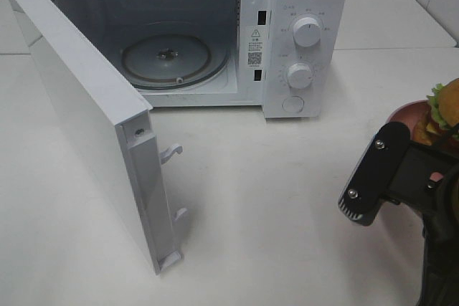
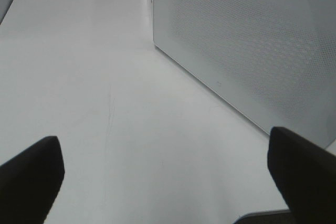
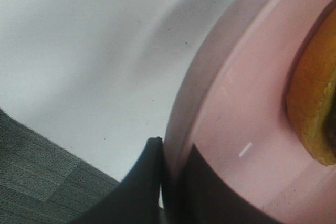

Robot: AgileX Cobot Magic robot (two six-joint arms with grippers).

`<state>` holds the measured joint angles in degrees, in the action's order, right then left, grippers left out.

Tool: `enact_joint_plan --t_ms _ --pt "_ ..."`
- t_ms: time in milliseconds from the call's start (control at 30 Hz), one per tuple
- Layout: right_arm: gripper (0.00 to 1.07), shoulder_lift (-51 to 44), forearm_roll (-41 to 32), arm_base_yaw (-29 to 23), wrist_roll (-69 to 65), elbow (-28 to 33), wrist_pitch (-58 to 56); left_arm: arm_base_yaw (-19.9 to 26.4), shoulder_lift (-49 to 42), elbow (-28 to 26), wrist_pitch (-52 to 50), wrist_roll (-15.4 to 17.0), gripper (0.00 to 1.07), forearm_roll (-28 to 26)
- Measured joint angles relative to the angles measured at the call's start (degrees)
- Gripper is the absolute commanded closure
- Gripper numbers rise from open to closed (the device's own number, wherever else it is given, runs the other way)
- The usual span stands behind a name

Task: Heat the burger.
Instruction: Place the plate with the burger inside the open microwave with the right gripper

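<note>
The burger (image 1: 449, 107), with a golden bun and green lettuce, sits on a round pink plate (image 1: 403, 114) at the table's right edge. In the right wrist view only the edge of the burger's bun (image 3: 315, 103) shows above the plate (image 3: 236, 124). My right gripper (image 3: 173, 182) is shut on the plate's rim, one finger under it and one on top; in the high view the right gripper (image 1: 419, 152) is a black block beside the plate. My left gripper (image 2: 165, 177) is open over bare table and holds nothing. It does not show in the high view.
The white microwave (image 1: 305, 34) stands at the back with its door (image 1: 86, 105) swung wide open to the left. Its glass turntable (image 1: 172, 59) is bare. The door's perforated panel (image 2: 252, 40) stands close to my left gripper. A white table (image 1: 272, 198) lies between the microwave and the plate.
</note>
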<state>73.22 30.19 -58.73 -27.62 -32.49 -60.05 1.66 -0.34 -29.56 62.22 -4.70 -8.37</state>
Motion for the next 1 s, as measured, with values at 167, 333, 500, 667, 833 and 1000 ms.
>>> enact_joint_plan --t_ms 167,333,500,667,833,1000 --pt "1.07 0.00 0.29 -5.04 0.00 0.00 -0.46 0.00 0.00 0.00 0.00 0.00 0.09 0.00" --pt "1.07 0.00 0.57 -9.57 1.60 0.00 -0.74 0.00 0.00 0.00 0.00 0.00 0.09 0.00" --pt "1.07 -0.06 0.63 -12.95 5.84 0.00 -0.80 0.00 0.00 0.00 0.00 0.00 0.09 0.00" --pt "1.07 -0.06 1.03 -13.12 10.89 0.00 -0.74 0.00 0.00 0.00 0.00 0.00 0.09 0.00" --pt "1.07 -0.06 1.55 -13.12 16.21 0.00 0.40 0.00 0.00 0.00 0.00 0.00 0.09 0.00" --pt "1.07 -0.06 3.44 -13.12 18.39 0.00 1.26 0.00 0.00 0.00 0.00 0.00 0.09 0.00"
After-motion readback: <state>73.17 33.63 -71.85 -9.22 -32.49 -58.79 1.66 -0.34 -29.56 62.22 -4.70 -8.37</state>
